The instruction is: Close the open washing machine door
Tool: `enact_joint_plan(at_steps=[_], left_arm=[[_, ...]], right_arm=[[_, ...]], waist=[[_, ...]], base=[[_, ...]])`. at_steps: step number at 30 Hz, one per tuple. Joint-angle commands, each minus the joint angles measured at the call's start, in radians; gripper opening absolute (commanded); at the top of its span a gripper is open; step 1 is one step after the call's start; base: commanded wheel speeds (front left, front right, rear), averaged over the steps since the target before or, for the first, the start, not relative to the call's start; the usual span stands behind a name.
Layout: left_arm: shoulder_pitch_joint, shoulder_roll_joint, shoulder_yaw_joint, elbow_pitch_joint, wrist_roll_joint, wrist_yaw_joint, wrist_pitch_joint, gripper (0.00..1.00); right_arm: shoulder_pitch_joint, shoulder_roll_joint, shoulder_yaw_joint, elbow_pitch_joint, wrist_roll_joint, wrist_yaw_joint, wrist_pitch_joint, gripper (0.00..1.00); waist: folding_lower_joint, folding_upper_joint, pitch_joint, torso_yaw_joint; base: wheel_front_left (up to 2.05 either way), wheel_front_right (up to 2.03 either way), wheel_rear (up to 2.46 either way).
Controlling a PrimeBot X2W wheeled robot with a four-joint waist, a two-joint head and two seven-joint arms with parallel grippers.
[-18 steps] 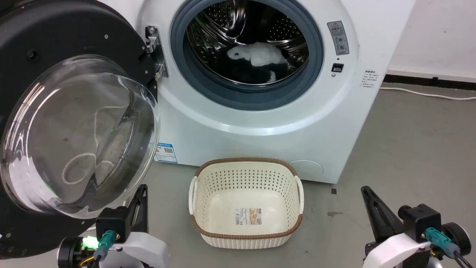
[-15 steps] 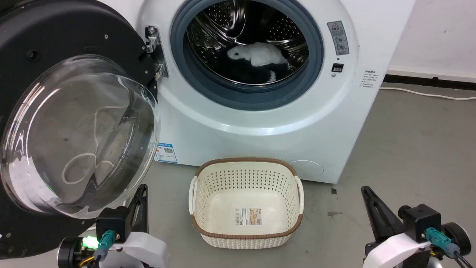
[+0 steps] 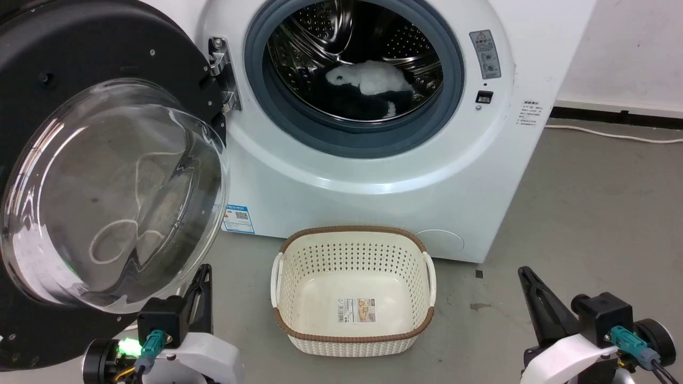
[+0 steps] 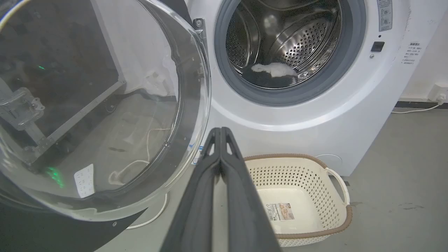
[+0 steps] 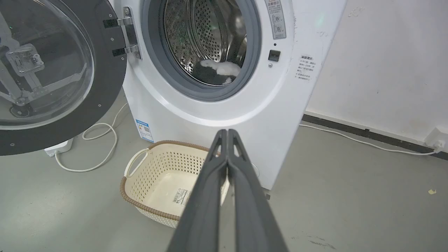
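Grey floor (image 3: pixel 587 213): door (image 3: pixel 106 186) open, upper left; left gripper (image 3: pixel 204 273), right gripper (image 3: pixel 526 274) clenched, empty; I'd push it steadily until latched.

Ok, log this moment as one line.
washing machine door: open | left gripper: shut, empty | right gripper: shut, empty | basket: on floor
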Motion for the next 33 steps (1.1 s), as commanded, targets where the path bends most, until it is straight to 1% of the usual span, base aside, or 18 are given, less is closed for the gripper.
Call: enact_joint_plan(at_steps=[1, 27, 28, 33], left_arm=[[-0.001, 0.000, 0.001, -0.004, 0.003, -0.005, 0.000, 0.00], [-0.001, 0.000, 0.001, -0.004, 0.003, -0.005, 0.000, 0.00], [0.000, 0.000, 0.000, 0.000, 0.000, 0.000, 0.000, 1.00], [0.004, 0.000, -0.001, 0.001, -0.008, -0.001, -0.005, 1.00]], right_arm=[[-0.014, -0.002, 0.000, 0.001, -0.005, 0.001, 0.000, 0.00], [-0.014, -0.002, 0.000, 0.001, -0.005, 0.001, 0.000, 0.00], [0.000, 0.000, 0.000, 0.000, 0.000, 0.000, 0.000, 1.00], [0.004, 0.000, 0.002, 0.002, 0.010, 0.000, -0.005, 1.00]], waist=[[0.0000, 0.0000, 0.000, 0.000], [0.0000, 0.0000, 0.000, 0.000], [0.0000, 0.0000, 0.000, 0.000], [0.0000, 0.0000, 0.000, 0.000]], base=[[0.00, 0.00, 0.00], [0.00, 0.00, 0.00], [0.00, 0.00, 0.00], [0.00, 0.00, 0.00]])
